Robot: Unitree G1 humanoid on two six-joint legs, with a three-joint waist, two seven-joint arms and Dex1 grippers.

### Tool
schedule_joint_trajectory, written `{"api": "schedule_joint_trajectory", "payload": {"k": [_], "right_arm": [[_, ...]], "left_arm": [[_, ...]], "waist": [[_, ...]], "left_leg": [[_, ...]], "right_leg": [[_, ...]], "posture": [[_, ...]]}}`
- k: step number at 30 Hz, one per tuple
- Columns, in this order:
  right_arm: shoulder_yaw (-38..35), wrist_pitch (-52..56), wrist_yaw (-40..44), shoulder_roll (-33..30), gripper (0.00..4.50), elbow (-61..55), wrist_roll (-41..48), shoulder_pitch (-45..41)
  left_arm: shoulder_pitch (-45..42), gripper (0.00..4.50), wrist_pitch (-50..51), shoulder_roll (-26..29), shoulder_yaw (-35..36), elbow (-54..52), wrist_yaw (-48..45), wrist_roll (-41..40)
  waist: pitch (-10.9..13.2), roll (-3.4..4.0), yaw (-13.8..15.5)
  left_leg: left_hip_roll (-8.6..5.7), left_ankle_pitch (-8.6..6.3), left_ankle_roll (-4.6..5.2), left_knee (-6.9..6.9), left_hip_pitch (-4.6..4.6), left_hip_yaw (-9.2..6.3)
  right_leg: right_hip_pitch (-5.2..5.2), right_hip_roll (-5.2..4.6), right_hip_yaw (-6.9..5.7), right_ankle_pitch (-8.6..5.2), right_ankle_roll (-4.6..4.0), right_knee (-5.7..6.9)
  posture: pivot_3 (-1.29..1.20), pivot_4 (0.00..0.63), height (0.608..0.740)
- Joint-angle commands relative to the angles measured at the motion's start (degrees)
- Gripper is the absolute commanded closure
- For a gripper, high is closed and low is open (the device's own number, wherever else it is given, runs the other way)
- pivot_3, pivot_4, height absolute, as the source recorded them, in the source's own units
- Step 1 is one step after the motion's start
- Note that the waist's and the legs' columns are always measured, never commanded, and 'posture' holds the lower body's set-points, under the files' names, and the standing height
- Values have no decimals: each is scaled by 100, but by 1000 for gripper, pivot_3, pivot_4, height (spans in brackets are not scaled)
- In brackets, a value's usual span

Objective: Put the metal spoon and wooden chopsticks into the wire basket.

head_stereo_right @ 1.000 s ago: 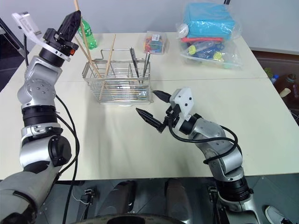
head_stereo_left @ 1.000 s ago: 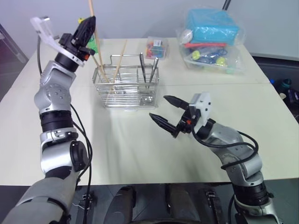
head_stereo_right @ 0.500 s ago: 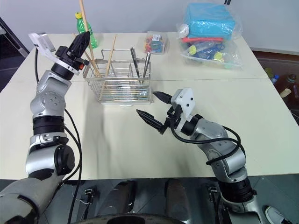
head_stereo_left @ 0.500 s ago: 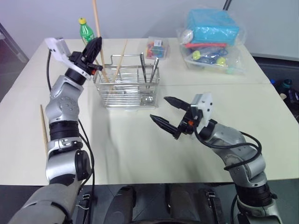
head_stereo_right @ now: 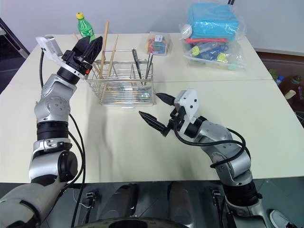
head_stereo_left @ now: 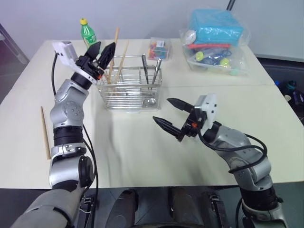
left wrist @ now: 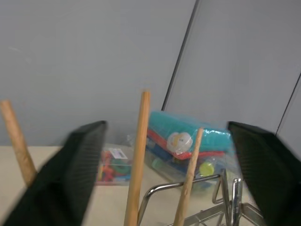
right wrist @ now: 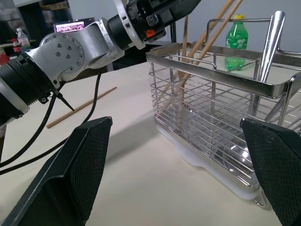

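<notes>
the bench [head_stereo_left: 142,142] is pale cream. the wire basket [head_stereo_left: 128,90] is shiny silver, holding light-brown wooden chopsticks [head_stereo_left: 114,52] and silver metal utensils [head_stereo_left: 151,71]. a green bottle [head_stereo_left: 88,34] has a yellow cap. both grippers, left gripper [head_stereo_left: 103,49] and right gripper [head_stereo_left: 169,113], have black fingers. a turquoise bundle [head_stereo_left: 216,26] sits in clear plastic.

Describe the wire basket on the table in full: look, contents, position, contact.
The wire basket is a rectangular rack of thin shiny steel bars with a raised wire handle loop, standing upright on the pale table, apparently on a white tray. Wooden chopsticks lean inside its left end, sticking out above the rim; metal utensils stand in its right end. The open left gripper hovers beside the chopsticks' tops. It does not touch the basket.
</notes>
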Motion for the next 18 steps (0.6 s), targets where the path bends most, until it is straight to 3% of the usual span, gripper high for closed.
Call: {"api": "schedule_joint_trajectory", "payload": {"k": [1,8,13,18], "right_arm": [[-141,-27,51,-72,0,-237,89,-110],[-142,-49,245,-173,0,-110,114,-206],[-96,-82,554,-285,0,-22,148,-297],[23,-137,1104,-522,0,9,135,-352]], "left_arm": [[-186,75,216,145,116,-586,94,-310],[-806,75,693,537,557,-1151,1020,-751],[-886,75,730,1347,486,-1059,1944,124],[-18,75,1385,2059,549,-1202,2883,873]], "waist": [[0,0,0],[0,0,-10],[-1,2,-14],[-3,6,-31]], "left_leg": [[0,0,0,0,0,0],[0,0,0,2,0,0],[0,0,0,0,3,1],[1,0,0,0,4,0]], "right_leg": [[0,0,0,0,0,0],[0,0,0,0,0,0],[0,1,1,0,0,1],[0,3,2,0,0,3]], "posture": [[0,150,740],[0,150,740],[0,150,740],[0,150,740]]}}
